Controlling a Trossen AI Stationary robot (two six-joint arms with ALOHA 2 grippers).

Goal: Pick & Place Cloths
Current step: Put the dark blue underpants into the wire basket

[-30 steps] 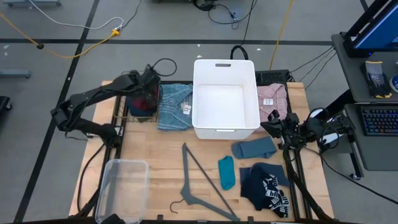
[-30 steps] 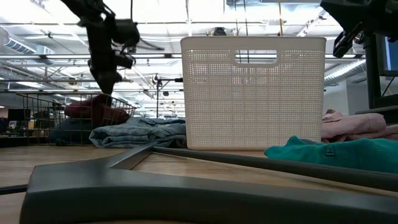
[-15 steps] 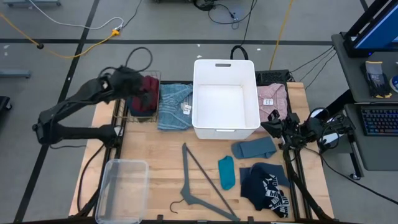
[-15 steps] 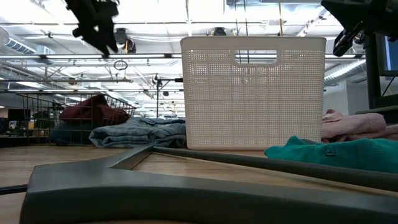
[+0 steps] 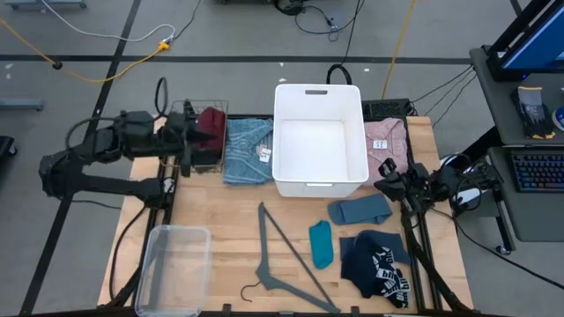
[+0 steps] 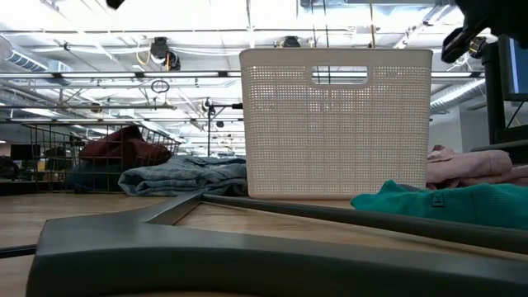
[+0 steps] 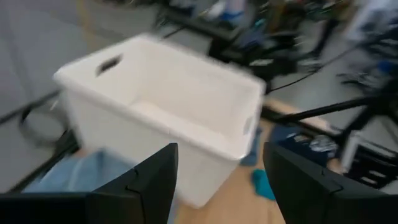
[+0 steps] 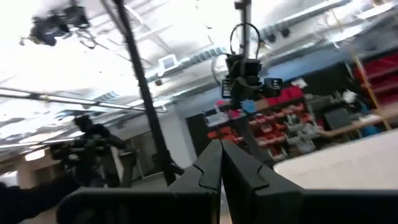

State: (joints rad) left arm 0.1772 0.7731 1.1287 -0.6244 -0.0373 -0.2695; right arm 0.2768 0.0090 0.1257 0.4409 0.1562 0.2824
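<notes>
A maroon cloth [image 5: 211, 123] lies in a wire basket [image 5: 201, 165] at the table's far left, beside a light-blue denim cloth [image 5: 247, 150]. A pink cloth [image 5: 386, 136] lies right of the white bin [image 5: 319, 180]. Slate-blue [image 5: 359, 210], teal [image 5: 321, 244] and navy printed [image 5: 379, 266] cloths lie on the near right of the table. My left gripper [image 5: 187, 143] hangs open and empty above the basket's left side, pointing nearly level toward the bin [image 7: 155, 112]. My right gripper [image 5: 385, 183] is shut at the right edge, holding nothing.
A grey hanger [image 5: 282, 264] lies near the front middle and fills the foreground of the low view [image 6: 206, 247]. A clear plastic container [image 5: 172, 269] stands at the near left. The white bin [image 6: 334, 124] is tall and has nothing in it.
My left gripper has risen from just over the maroon cloth in the wire basket and drawn back toward the table's left edge. It has tipped from pointing down to almost level and has left the low view. The maroon cloth has stayed in the basket.
</notes>
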